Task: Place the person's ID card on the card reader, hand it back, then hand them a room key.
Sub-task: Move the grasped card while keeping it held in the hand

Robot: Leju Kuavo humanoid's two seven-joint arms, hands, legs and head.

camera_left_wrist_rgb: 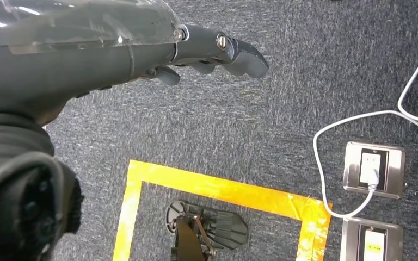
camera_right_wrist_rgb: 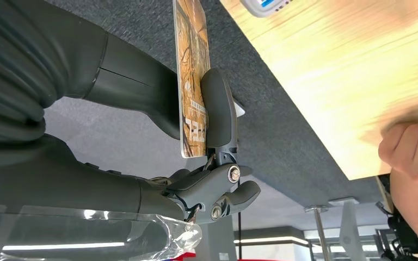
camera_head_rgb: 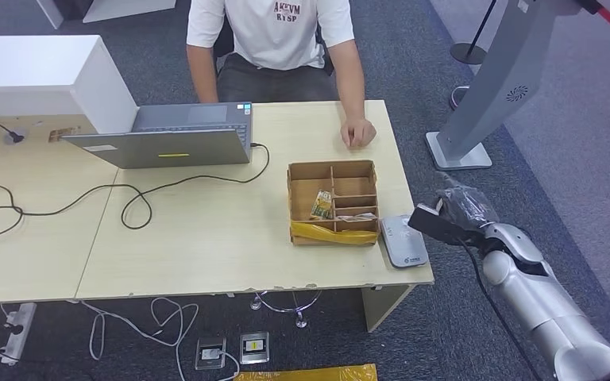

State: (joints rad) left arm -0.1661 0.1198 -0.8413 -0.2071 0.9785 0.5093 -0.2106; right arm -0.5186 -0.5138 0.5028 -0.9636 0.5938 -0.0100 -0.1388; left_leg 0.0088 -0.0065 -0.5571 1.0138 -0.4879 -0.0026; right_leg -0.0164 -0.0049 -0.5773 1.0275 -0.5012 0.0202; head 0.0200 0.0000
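- The right hand (camera_right_wrist_rgb: 207,157) pinched the thin orange-patterned card (camera_right_wrist_rgb: 189,76) edge-on between thumb and finger, just off the table's right edge, near the flat grey card reader (camera_head_rgb: 403,240).
- With so narrow a pinch, the card could probably twist or drop onto the carpet.
- The left hand (camera_left_wrist_rgb: 196,51) hung over grey carpet (camera_left_wrist_rgb: 283,92), holding nothing, fingers loosely extended.
- The pale wooden table (camera_head_rgb: 206,238) carried a cardboard divided box (camera_head_rgb: 333,202), a grey laptop (camera_head_rgb: 167,135) and black cables; the seated person's hand (camera_head_rgb: 357,133) rested at the far edge.

An office reception desk is suggested: a wooden table (camera_head_rgb: 206,238) on grey carpet (camera_head_rgb: 588,159), a laptop (camera_head_rgb: 167,139) at its far edge, a card reader (camera_head_rgb: 403,240) at its near right corner, and floor sockets (camera_left_wrist_rgb: 373,168).
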